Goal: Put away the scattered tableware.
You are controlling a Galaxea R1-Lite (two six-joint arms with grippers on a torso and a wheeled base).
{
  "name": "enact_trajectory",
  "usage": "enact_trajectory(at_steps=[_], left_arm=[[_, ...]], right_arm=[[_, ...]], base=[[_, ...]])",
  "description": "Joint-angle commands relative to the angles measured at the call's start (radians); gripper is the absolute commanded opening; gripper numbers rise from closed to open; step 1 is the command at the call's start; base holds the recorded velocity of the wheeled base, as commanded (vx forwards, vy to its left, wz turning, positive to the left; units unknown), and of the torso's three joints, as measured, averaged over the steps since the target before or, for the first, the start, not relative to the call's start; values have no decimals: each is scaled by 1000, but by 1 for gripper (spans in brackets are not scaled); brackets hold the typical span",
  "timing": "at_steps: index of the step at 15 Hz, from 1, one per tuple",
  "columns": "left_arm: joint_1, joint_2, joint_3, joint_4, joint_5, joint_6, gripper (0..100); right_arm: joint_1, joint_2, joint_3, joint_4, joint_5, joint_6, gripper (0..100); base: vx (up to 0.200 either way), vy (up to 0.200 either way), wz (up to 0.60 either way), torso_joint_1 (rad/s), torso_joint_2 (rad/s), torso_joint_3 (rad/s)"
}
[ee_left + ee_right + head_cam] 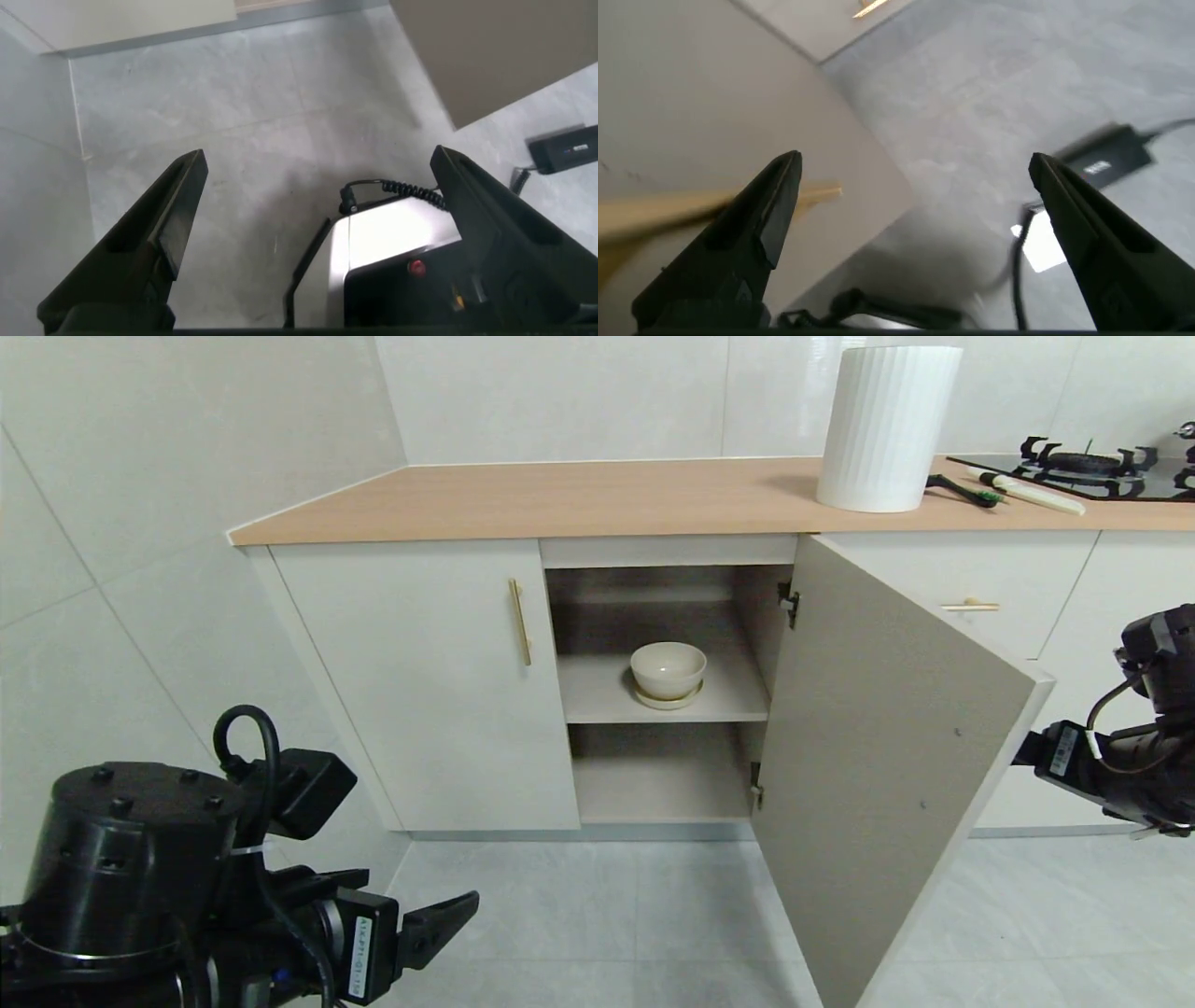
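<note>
A cream bowl (pixel 667 667) stands on a small plate (pixel 667 699) on the middle shelf (pixel 607 695) of the open cabinet. The cabinet door (pixel 878 737) is swung wide toward me. My left gripper (pixel 439 924) hangs low over the floor, in front of the closed left-hand door; its fingers are open and hold nothing (pixel 322 177). My right arm (pixel 1111 765) is behind the open door's free edge. The right gripper (pixel 915 177) is open, empty, and close to the door's outer face and its gold handle (pixel 691 210).
On the wooden counter (pixel 579 499) stand a tall white ribbed container (pixel 887 425), some utensils (pixel 1027 490) and a black hob (pixel 1092 462). The left cabinet door (pixel 429 681) is shut. The lower shelf (pixel 653 784) is bare, and grey floor tiles (pixel 607 915) lie open in front.
</note>
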Motion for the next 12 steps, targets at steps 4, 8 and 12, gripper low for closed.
enact_trajectory(at_steps=[4, 8, 12], left_arm=[[3, -4, -3, -1, 0, -1, 100], [9, -5, -5, -1, 0, -2, 100], [9, -7, 0, -2, 0, -7, 100]], right_arm=[[140, 9, 51, -45, 2, 15, 100], [329, 70, 43, -140, 4, 22, 100], [407, 269, -104, -206, 8, -16, 100]], base=[[0, 0, 0, 0, 0, 0], [0, 0, 0, 0, 0, 0], [0, 0, 0, 0, 0, 0]])
